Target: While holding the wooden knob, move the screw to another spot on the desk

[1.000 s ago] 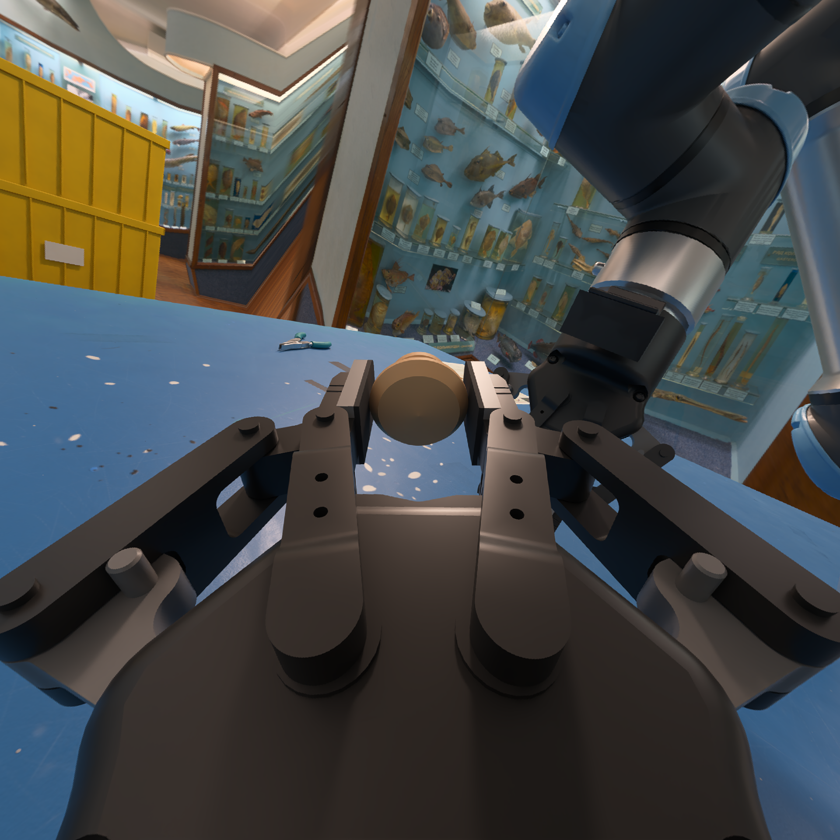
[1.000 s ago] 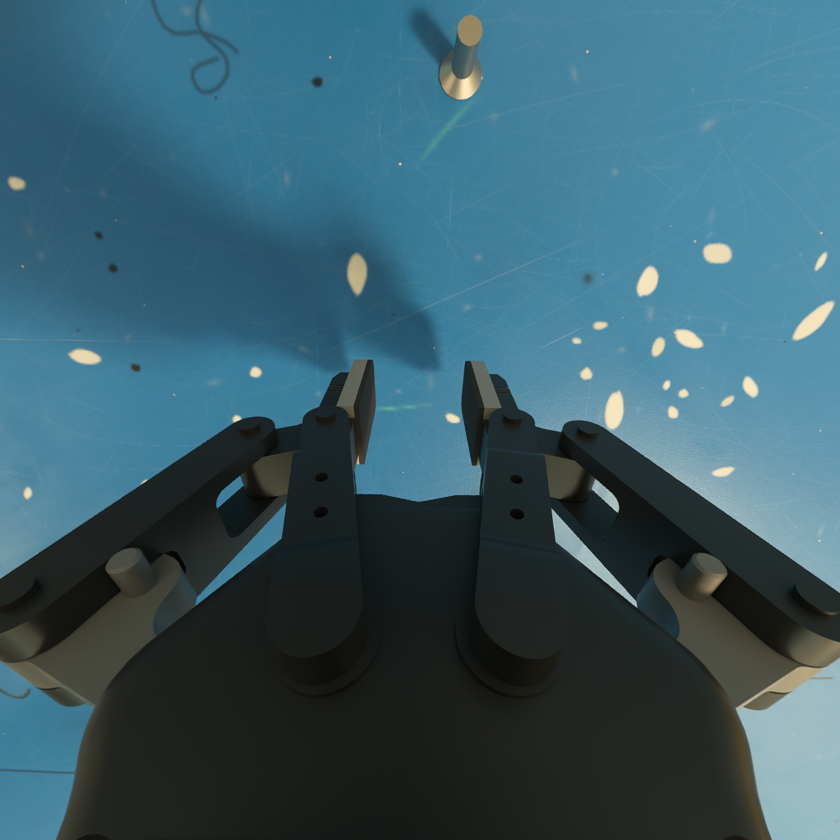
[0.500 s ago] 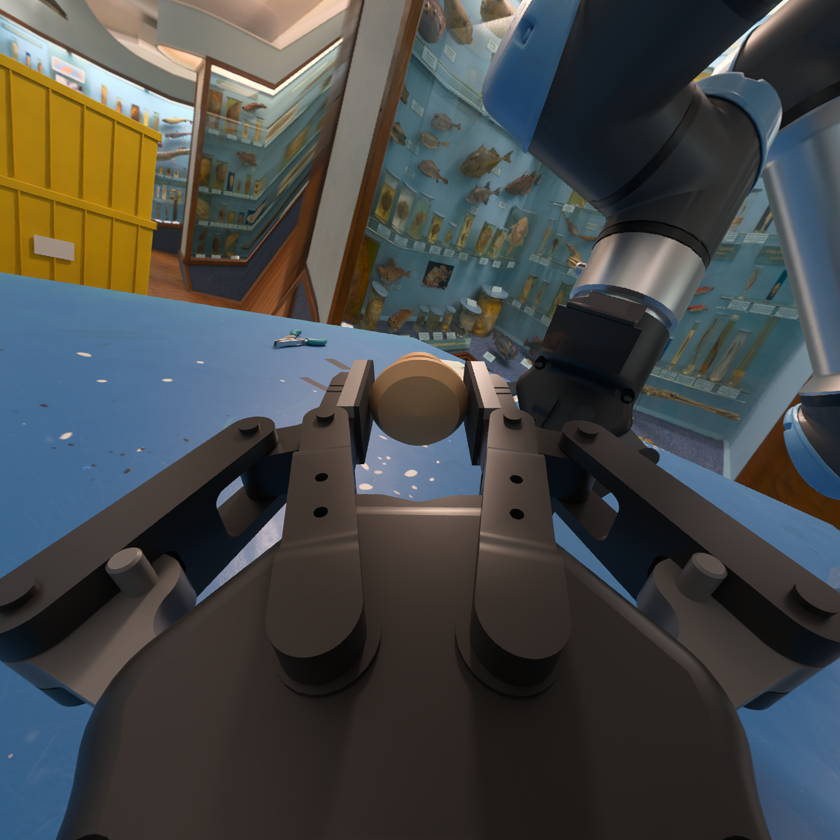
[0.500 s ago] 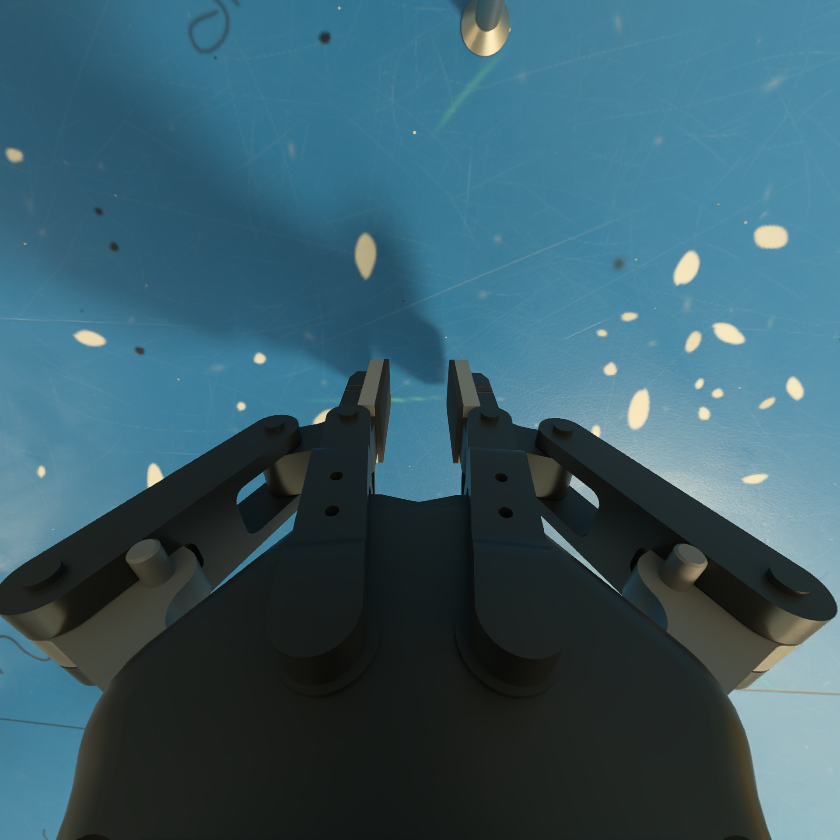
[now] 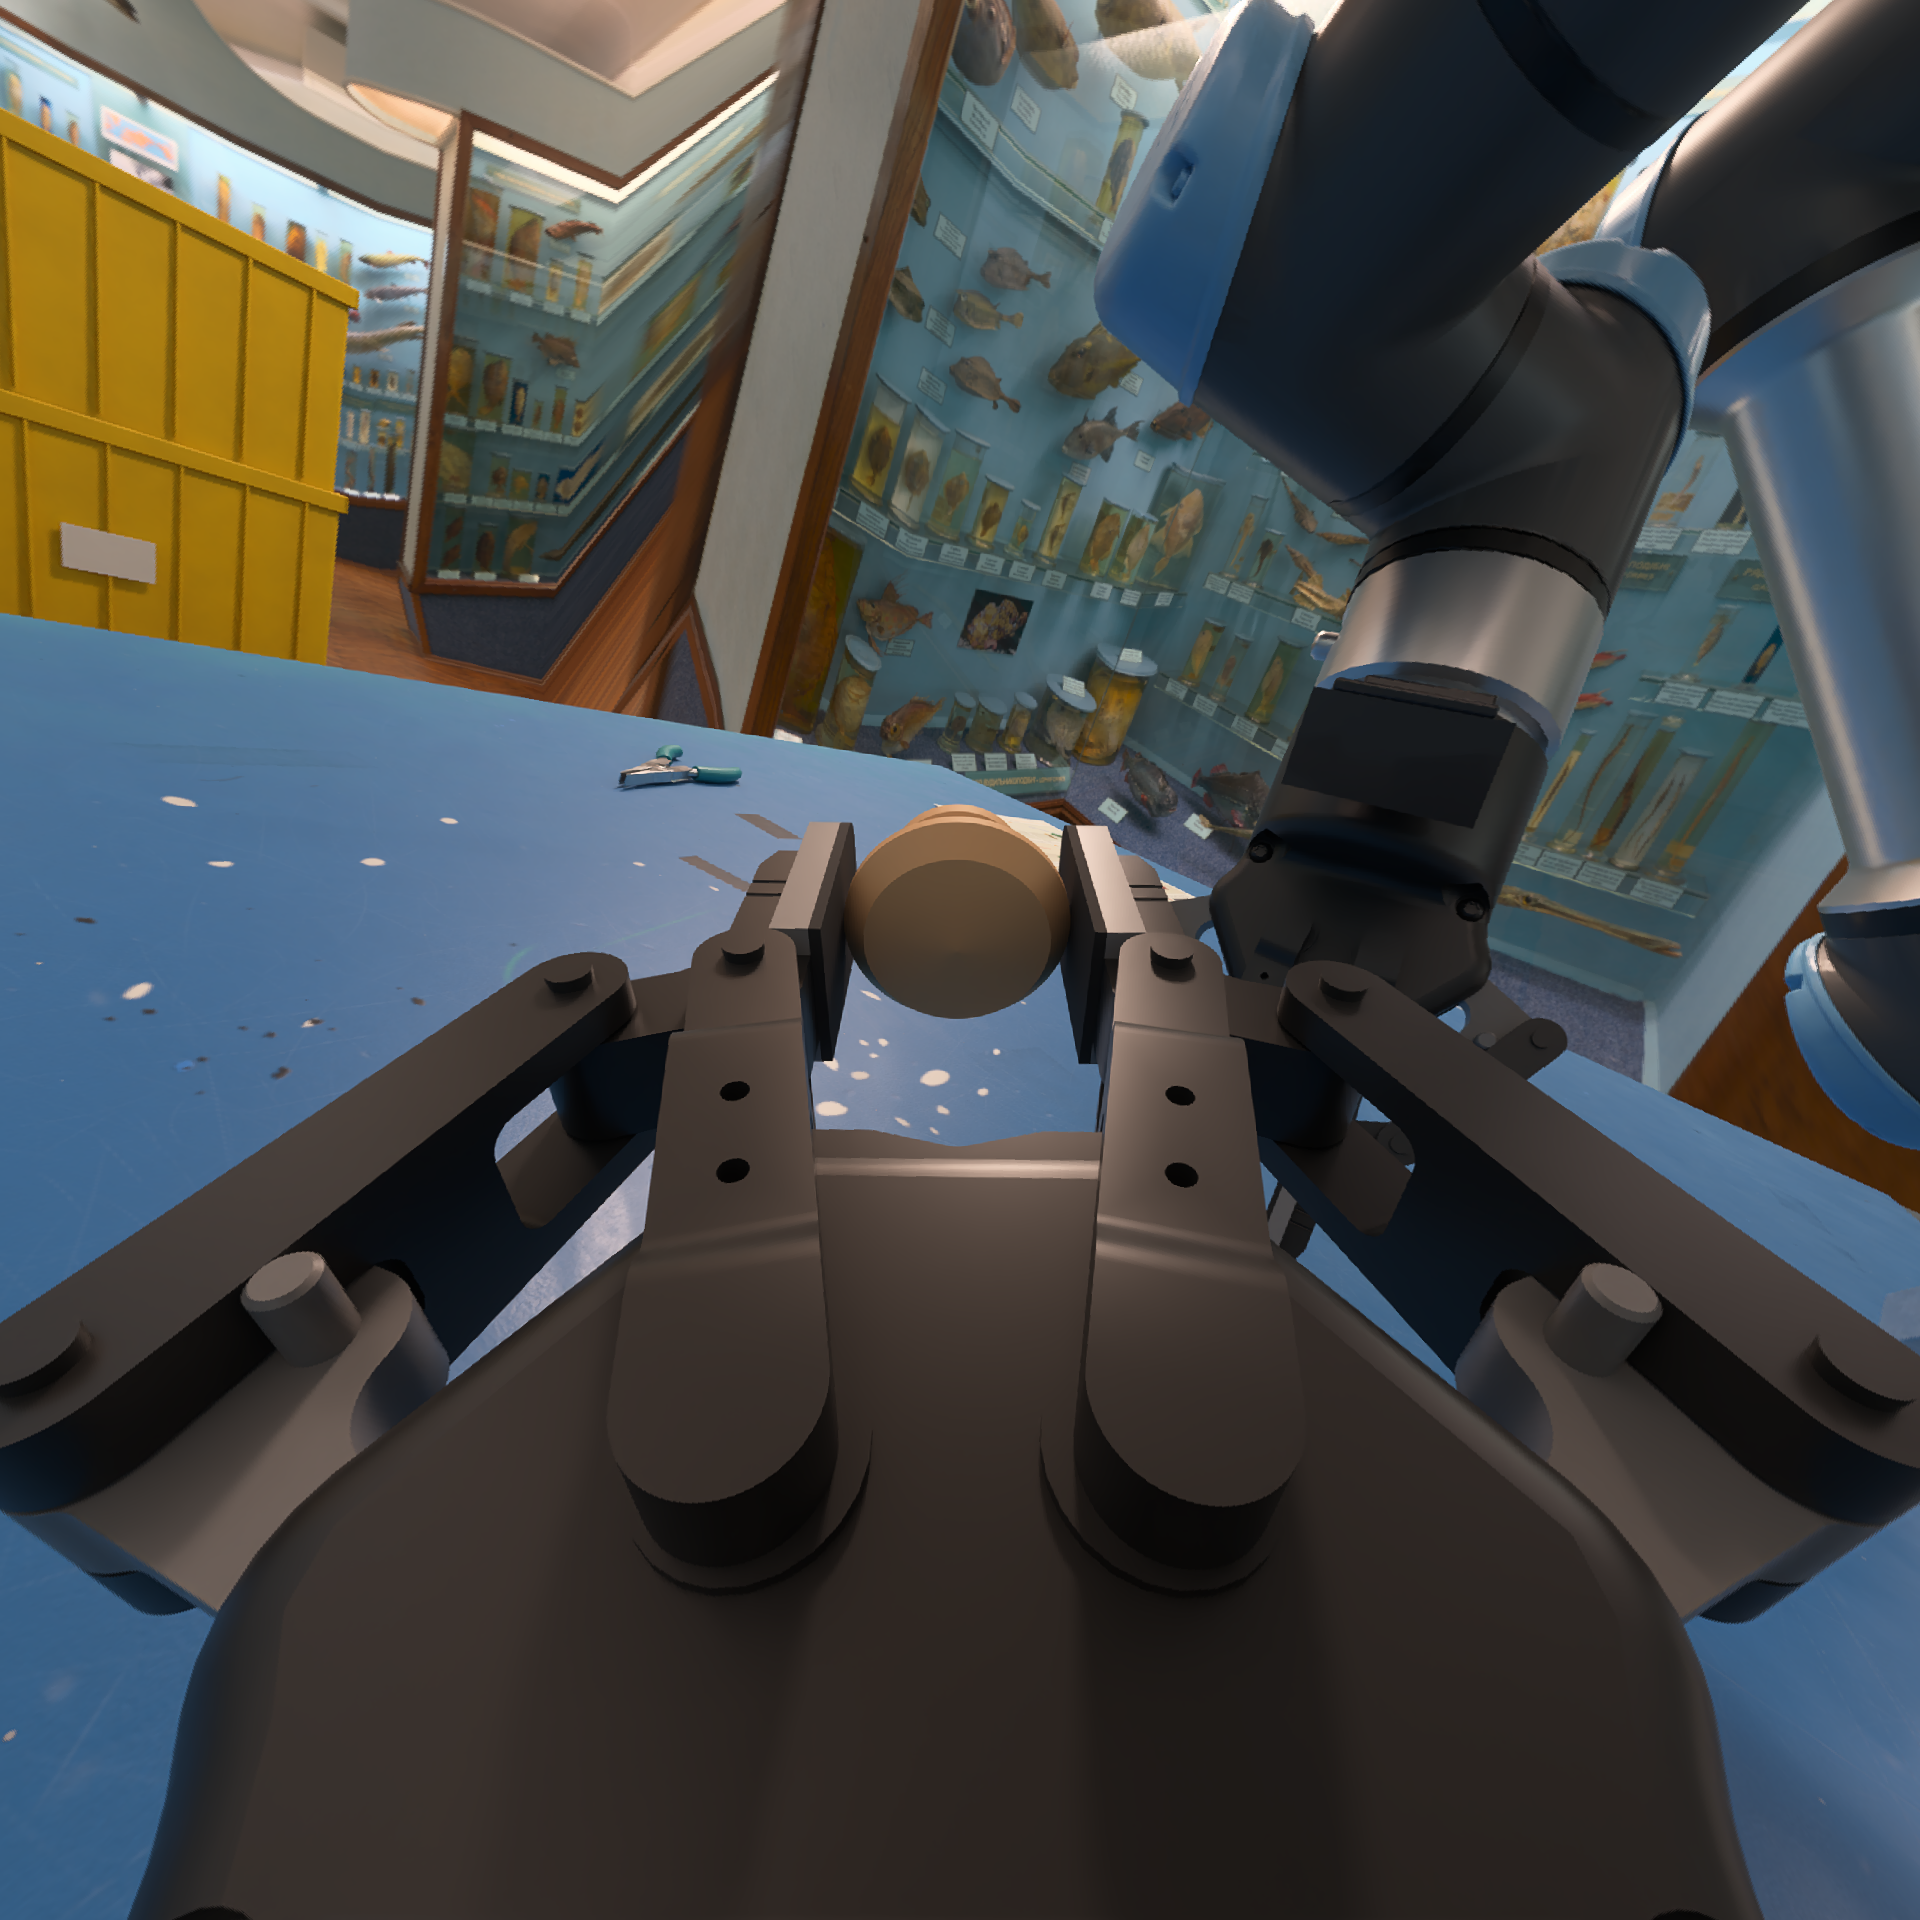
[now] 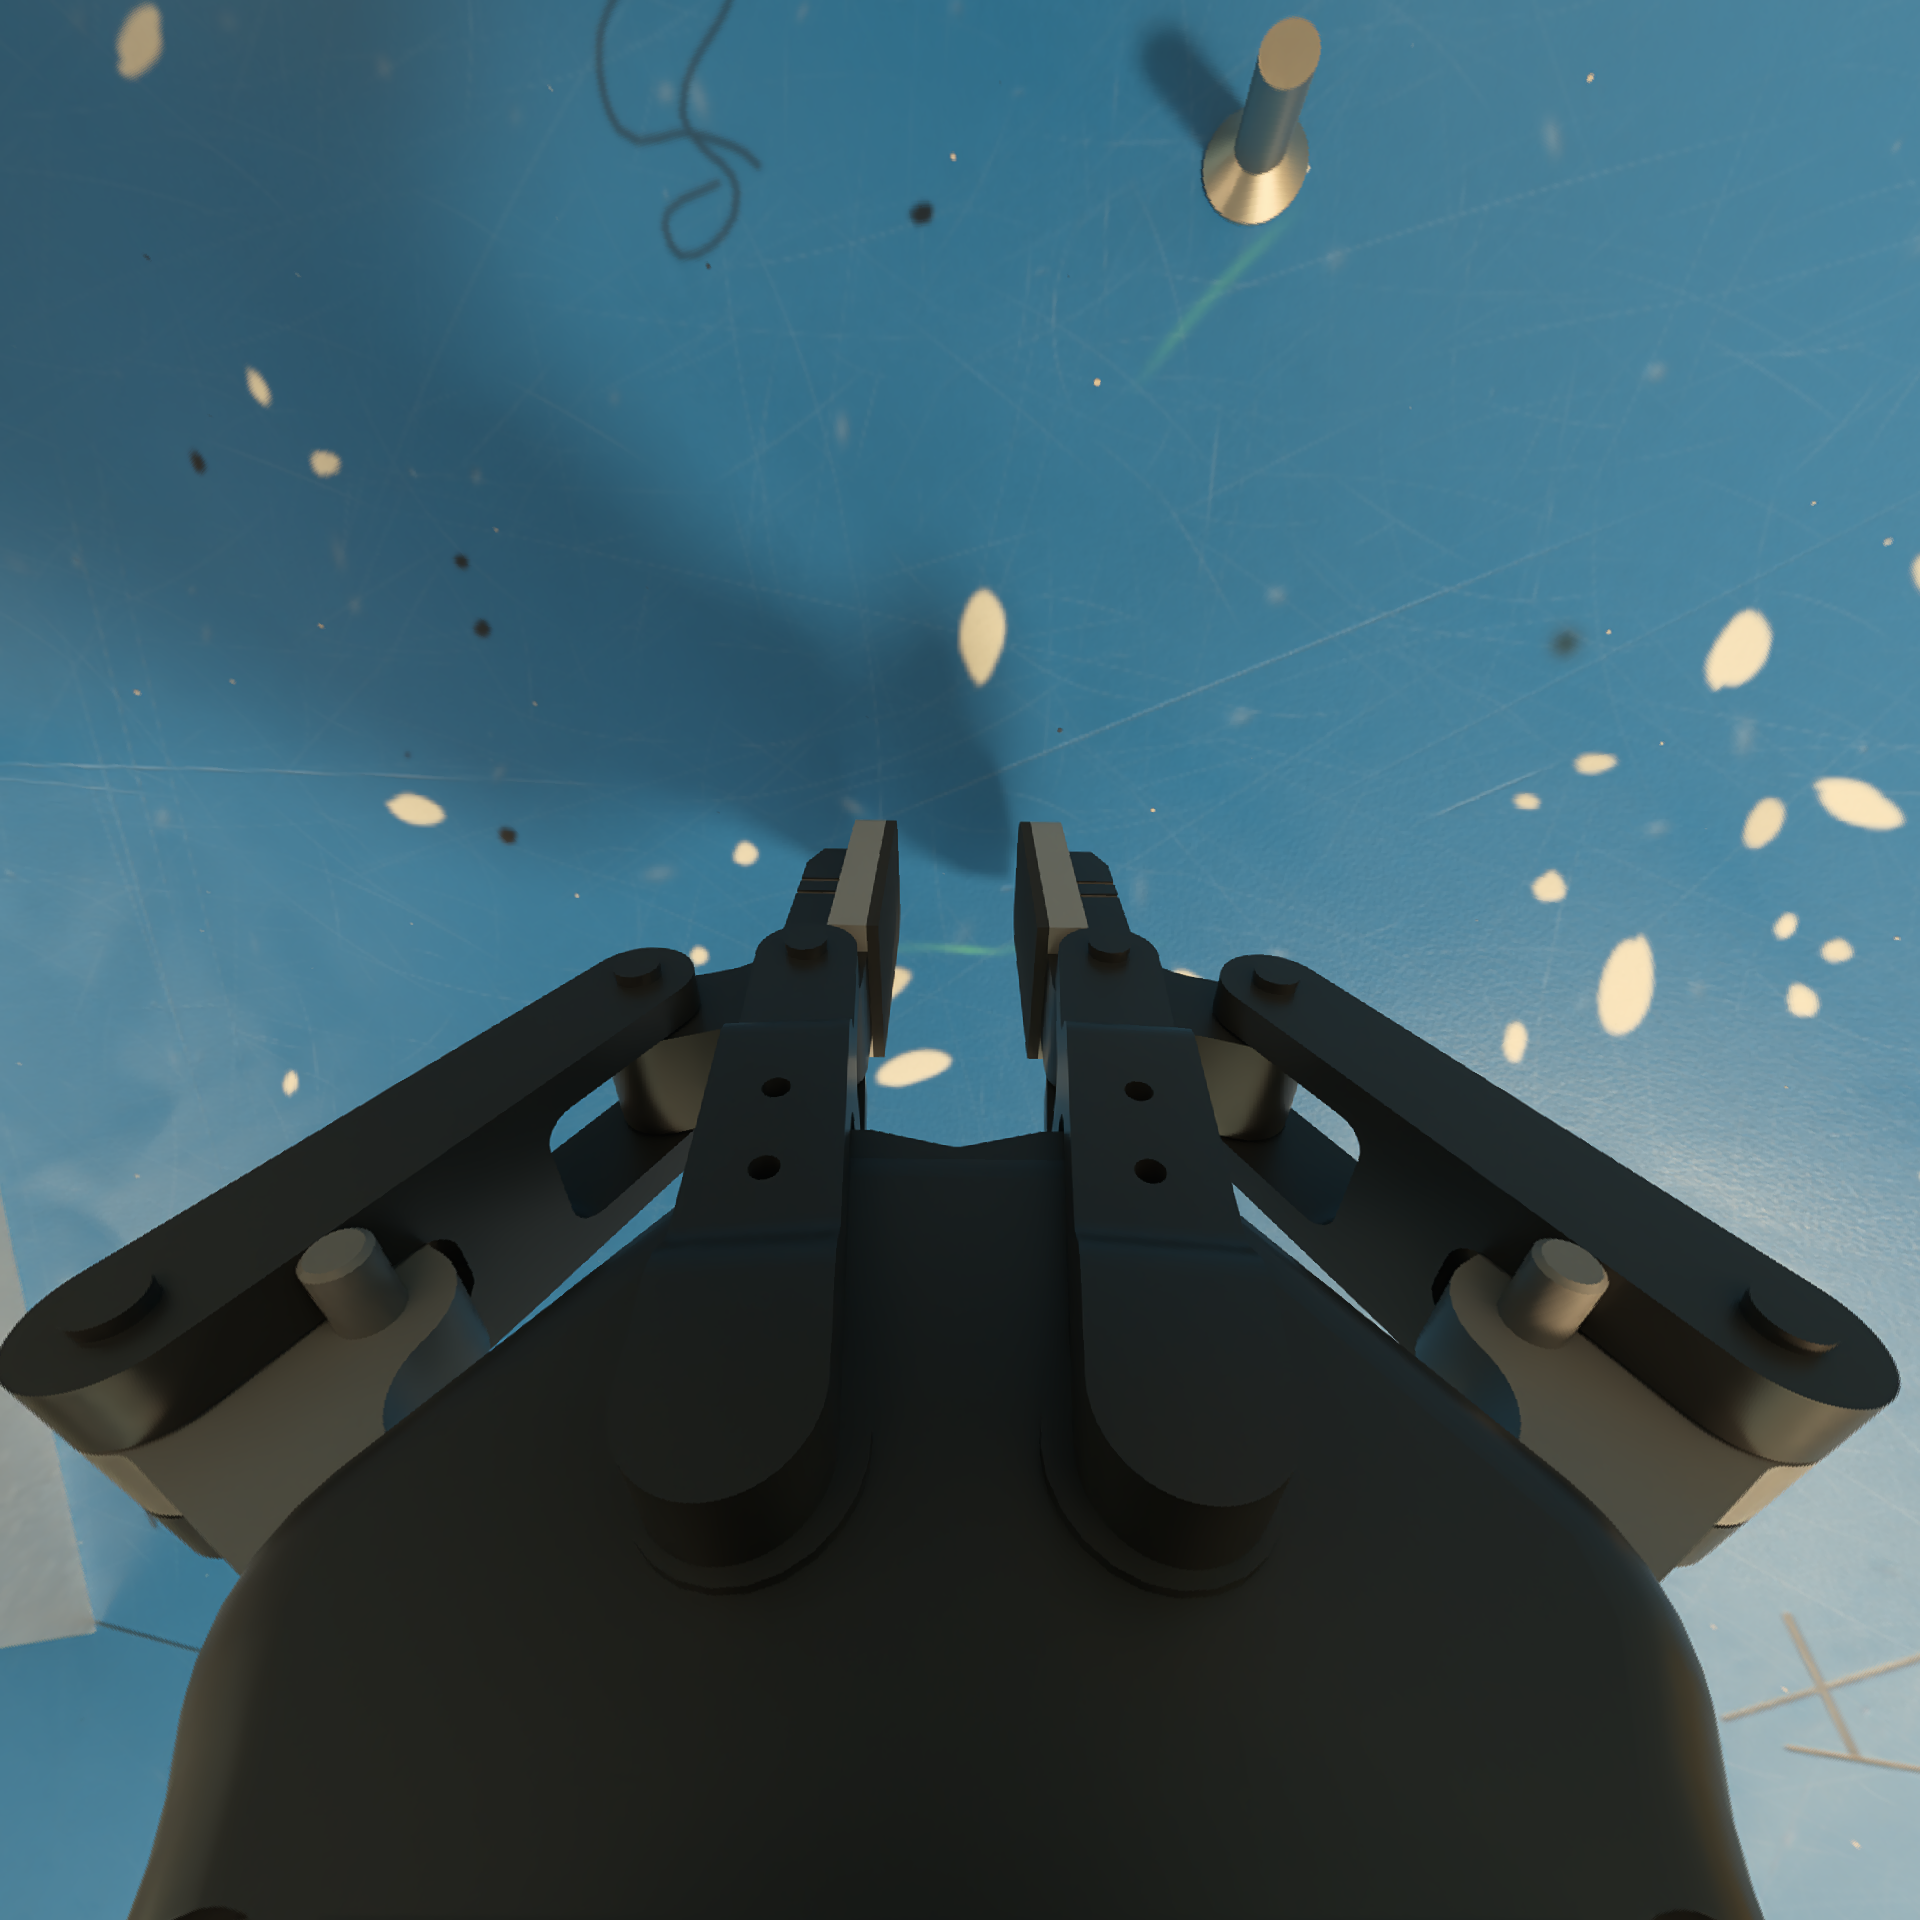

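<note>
In the left wrist view, the left gripper [image 5: 956, 935] has its two pads pressed on the sides of one wooden knob [image 5: 956, 930], in the centre of the frame and above the blue desk [image 5: 312, 935]. This grip looks the same as one second ago. The right arm [image 5: 1434, 540] fills the upper right of the frame and reaches down just behind the knob; half a second ago it was a little more to the left. One small tool with a teal handle [image 5: 681, 772] lies on the desk in the upper middle, and one yellow crate [image 5: 156, 416] stands at the upper left.

In the right wrist view, the right gripper [image 6: 956, 914] looks down on the desk [image 6: 1351, 623]. Its fingers are narrowly apart and hold nothing. One second ago the gap was wider, so the fingers have come closer together. One screw [image 6: 1262, 130] stands on its head, shaft up, in the upper right of the frame, well apart from the fingertips. Half a second ago it was nearly cut off at the top edge near the middle; now it is fully visible and more to the right. I judge that the screw is not yet grasped, so the move is not begun, while the knob half of the task is kept. In total: one knob, one screw, two grippers.
</note>
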{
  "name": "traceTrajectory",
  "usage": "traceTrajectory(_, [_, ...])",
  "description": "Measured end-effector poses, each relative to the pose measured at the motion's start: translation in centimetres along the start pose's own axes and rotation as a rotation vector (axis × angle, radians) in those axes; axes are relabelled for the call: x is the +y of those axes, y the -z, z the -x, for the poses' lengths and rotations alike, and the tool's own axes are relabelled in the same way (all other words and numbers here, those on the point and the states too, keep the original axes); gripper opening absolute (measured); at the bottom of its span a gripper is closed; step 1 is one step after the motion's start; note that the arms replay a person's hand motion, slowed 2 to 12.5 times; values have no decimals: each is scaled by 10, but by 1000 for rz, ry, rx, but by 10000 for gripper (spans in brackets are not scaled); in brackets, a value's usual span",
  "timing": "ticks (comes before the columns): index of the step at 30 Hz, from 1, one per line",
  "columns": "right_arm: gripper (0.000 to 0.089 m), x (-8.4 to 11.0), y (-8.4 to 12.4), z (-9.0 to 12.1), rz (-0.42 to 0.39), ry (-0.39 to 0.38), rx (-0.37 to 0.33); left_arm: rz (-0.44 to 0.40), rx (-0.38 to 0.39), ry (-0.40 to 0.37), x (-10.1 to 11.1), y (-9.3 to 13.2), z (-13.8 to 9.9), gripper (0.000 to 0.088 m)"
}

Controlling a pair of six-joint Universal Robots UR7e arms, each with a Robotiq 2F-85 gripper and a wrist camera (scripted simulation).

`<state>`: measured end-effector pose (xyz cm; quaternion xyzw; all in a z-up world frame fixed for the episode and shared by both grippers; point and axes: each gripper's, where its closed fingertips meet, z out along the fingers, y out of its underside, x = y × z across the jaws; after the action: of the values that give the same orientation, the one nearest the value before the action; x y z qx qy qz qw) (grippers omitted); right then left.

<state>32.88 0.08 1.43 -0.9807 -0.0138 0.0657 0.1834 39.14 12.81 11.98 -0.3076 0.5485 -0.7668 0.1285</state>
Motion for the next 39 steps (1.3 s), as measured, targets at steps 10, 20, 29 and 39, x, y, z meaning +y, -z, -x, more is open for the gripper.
traceTrajectory(10, [196, 0, 6, -8, -53, -43, 57, 4, 3, 3, 1, 0, 0, 350])
traceTrajectory(20, [193, 5, 0, -7, -41, -52, 53, 6, 3, 4, 1, -1, 0, 350])
traceTrajectory(29, [195, -3, -4, -3, -72, -41, 39, 5, 2, 4, 1, -1, 0, 350])
traceTrajectory(39, [199, -15, -6, 5, -127, -19, 5, 5, 4, 10, 1, 0, 0, 350])
